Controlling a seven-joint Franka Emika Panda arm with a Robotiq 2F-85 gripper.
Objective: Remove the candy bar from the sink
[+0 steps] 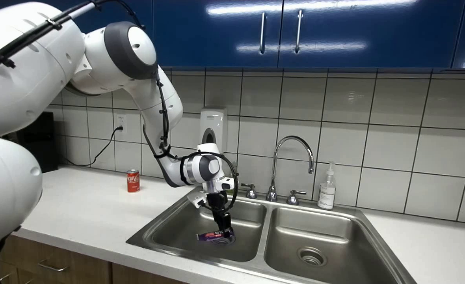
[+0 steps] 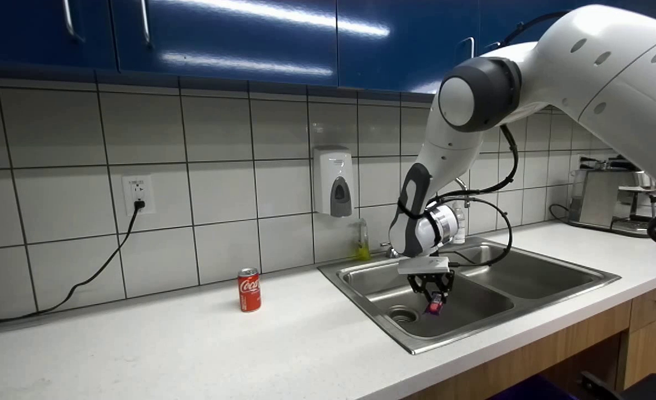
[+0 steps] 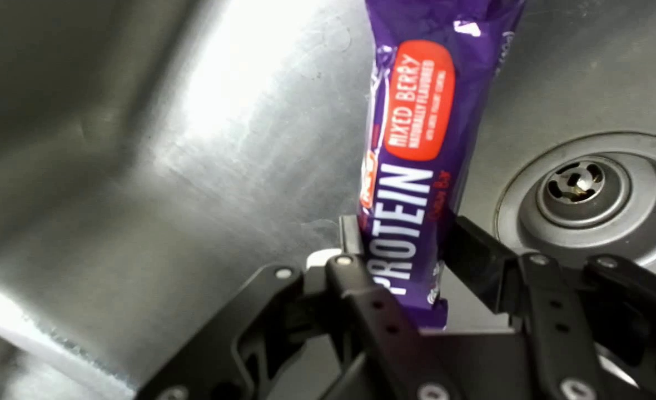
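Observation:
The candy bar (image 3: 417, 166) is a flat purple wrapped bar with a red oval and white lettering. It also shows in both exterior views (image 1: 211, 236) (image 2: 435, 304), in the left basin area of the steel sink (image 1: 265, 236) (image 2: 375, 312). My gripper (image 3: 403, 236) is shut on the bar near one end, with a black finger pad against each long side. In the exterior views the gripper (image 1: 226, 228) (image 2: 433, 293) points down into the basin, and the bar sticks out sideways. The bar looks slightly raised off the basin floor, near the drain (image 3: 575, 180).
A red soda can (image 1: 133, 181) (image 2: 249, 290) stands on the white counter (image 1: 94, 213). A curved chrome tap (image 1: 291, 138) and handles are behind the basins. A soap bottle (image 1: 327, 189) stands at the back. A soap dispenser (image 2: 333, 180) hangs on the wall.

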